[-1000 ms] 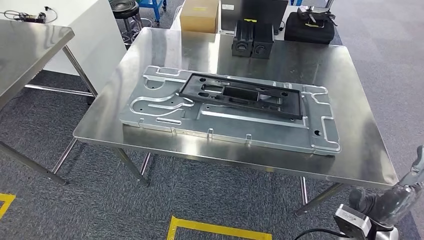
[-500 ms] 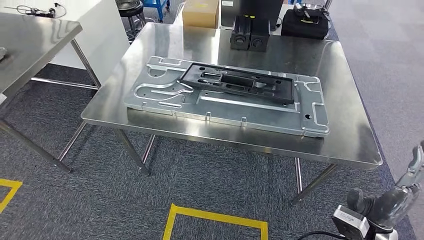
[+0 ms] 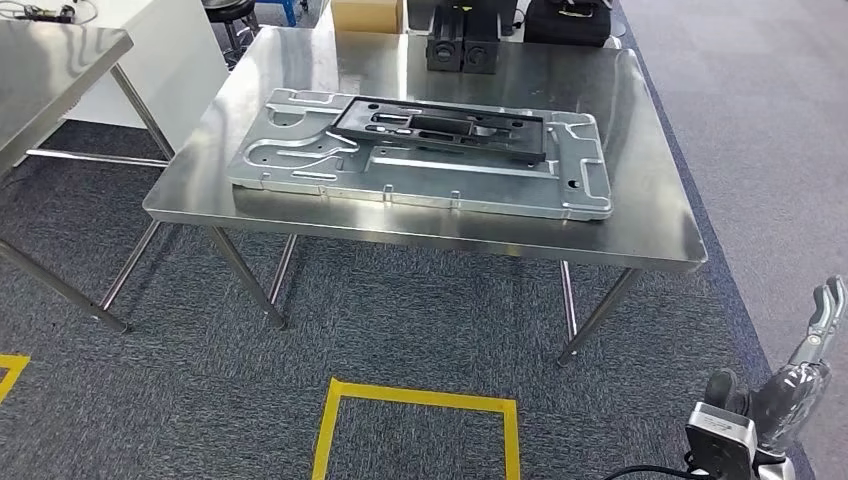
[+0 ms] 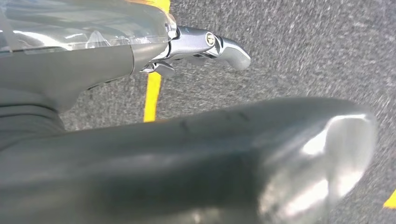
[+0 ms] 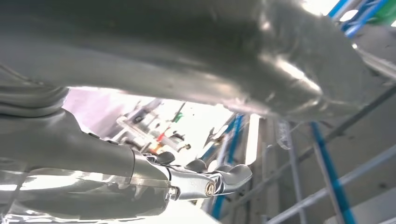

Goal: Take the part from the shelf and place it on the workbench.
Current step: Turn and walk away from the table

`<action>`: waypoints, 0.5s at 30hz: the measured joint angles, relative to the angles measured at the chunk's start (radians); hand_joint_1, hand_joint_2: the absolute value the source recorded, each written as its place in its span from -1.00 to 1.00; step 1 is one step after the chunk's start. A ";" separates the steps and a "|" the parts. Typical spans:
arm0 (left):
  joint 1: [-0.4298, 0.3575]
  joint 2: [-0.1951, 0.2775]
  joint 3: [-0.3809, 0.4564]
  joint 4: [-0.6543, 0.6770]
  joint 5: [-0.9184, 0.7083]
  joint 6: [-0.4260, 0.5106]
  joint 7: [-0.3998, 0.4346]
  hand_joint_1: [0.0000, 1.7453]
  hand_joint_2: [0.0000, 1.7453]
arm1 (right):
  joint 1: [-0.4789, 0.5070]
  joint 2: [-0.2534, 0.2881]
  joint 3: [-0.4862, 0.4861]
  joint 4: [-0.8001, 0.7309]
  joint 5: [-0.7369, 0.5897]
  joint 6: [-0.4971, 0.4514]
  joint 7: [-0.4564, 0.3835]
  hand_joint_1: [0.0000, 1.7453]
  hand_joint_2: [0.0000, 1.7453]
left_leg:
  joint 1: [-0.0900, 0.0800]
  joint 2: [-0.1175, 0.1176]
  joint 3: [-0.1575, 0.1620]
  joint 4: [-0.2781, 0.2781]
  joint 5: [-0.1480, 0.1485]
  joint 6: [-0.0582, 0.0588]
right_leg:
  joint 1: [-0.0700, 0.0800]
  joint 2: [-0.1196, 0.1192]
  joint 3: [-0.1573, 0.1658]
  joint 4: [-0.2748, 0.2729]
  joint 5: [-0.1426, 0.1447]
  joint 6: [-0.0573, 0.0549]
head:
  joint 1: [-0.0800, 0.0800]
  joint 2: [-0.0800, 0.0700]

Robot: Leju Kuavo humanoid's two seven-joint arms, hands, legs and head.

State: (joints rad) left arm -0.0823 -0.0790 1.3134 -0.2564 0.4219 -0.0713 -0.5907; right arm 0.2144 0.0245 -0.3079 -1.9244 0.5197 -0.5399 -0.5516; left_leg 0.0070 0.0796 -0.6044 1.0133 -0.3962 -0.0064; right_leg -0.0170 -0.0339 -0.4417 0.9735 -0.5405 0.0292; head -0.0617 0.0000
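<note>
**Part rests on steel workbench as robot's hands hang empty**

The robot's right hand (image 3: 800,385) hangs low at the lower right of the head view, over grey carpet, its fingers (image 3: 826,308) extended and apart with nothing between them. In the right wrist view that hand (image 5: 205,182) again holds nothing, a metal fingertip stretched out against a blurred background of blue framing (image 5: 327,172). The left hand (image 4: 205,44), seen from its own wrist camera, hangs above the carpet (image 4: 299,51) and a strip of yellow floor tape (image 4: 152,95); its thick grey thumb (image 4: 196,163) lies apart from a straight metal-tipped finger, and nothing is held.

Ahead, well apart from both hands, stands the stainless-steel workbench (image 3: 650,225). A large silver stamped metal plate (image 3: 420,180) lies flat across its middle. On that plate, toward its far edge, lies the part (image 3: 440,128), a long black plastic frame with several cut-outs, flat and slightly skewed to the plate's long side. At the bench's far edge stand two black blocks (image 3: 462,52) side by side, with a cardboard box (image 3: 368,14) to their left and a black bag (image 3: 568,22) to their right.

A second steel table (image 3: 50,70) stands at the left. On the floor near the robot, a yellow tape square (image 3: 415,425) marks the carpet.
</note>
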 joint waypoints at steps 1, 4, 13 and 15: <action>0.000 0.000 0.002 0.000 0.000 0.000 0.001 -1.00 -1.00 | 0.003 0.006 -0.008 0.008 0.012 0.013 0.013 -1.00 -1.00 | 0.002 -0.001 -0.003 0.001 0.002 -0.007 | 0.000 0.003 -0.007 -0.001 0.007 -0.009 | 0.000 0.000; 0.004 0.000 0.011 0.000 -0.001 0.000 0.003 -1.00 -1.00 | 0.004 0.026 -0.037 0.060 0.030 0.063 0.044 -1.00 -1.00 | 0.007 -0.045 -0.038 0.093 -0.105 -0.018 | -0.002 0.008 -0.043 -0.004 0.043 -0.035 | 0.000 0.000; 0.001 0.000 0.027 -0.001 0.000 0.005 0.013 -1.00 -1.00 | -0.084 0.064 -0.219 0.578 0.194 0.131 0.081 -1.00 -1.00 | -0.001 -0.070 0.135 0.029 -0.117 0.010 | 0.017 0.023 -0.162 0.017 0.128 -0.027 | 0.000 0.000; -0.003 0.000 0.030 -0.001 0.000 0.006 0.019 -1.00 -1.00 | -0.124 0.057 -0.281 0.765 0.225 0.107 0.077 -1.00 -1.00 | -0.006 -0.070 0.168 -0.040 -0.145 0.021 | 0.019 0.021 -0.168 0.019 0.141 -0.014 | 0.000 0.000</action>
State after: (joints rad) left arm -0.0856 -0.0790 1.3436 -0.2571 0.4216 -0.0649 -0.5719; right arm 0.0908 0.0812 -0.5884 -1.1589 0.7446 -0.4326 -0.4743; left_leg 0.0014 0.0094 -0.4363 0.9738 -0.5410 0.0147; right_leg 0.0024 -0.0126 -0.6097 0.9925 -0.3998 0.0149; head -0.0618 0.0000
